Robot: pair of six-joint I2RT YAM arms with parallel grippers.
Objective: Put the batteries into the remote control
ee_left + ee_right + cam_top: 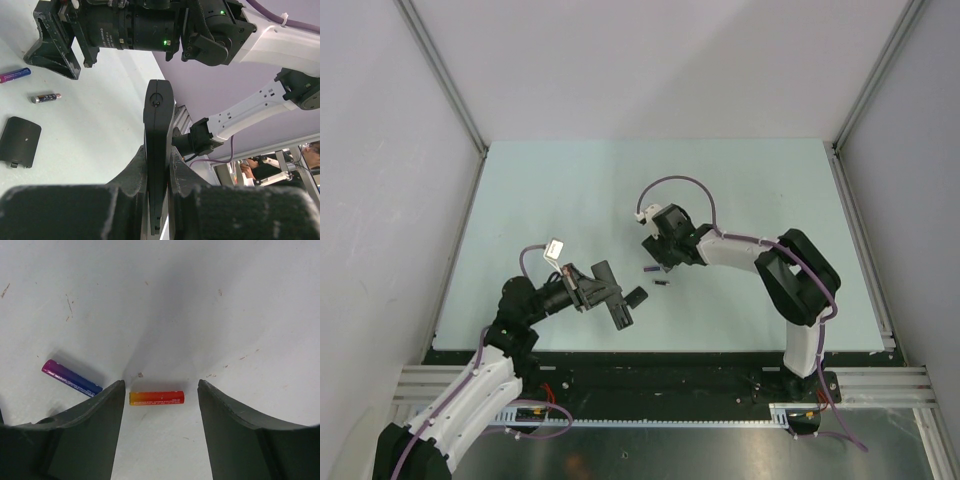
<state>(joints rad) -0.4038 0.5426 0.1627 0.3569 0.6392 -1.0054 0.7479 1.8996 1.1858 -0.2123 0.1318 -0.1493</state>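
Picking up: the open right end effector [161, 386] straddles the red battery [156, 398]; the left end effector [158, 170] clamps the remote control [159, 112]; next, probably lower and close

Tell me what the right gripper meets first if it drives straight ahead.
Probably the table: the right gripper is open, straddling the red-orange battery lying between its fingers; depth unclear.

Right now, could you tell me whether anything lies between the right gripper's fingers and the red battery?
Nothing visible does. The red battery lies flat on the table in the gap between the fingers of the right gripper, touching neither. The blue-purple battery lies apart, beyond one finger.
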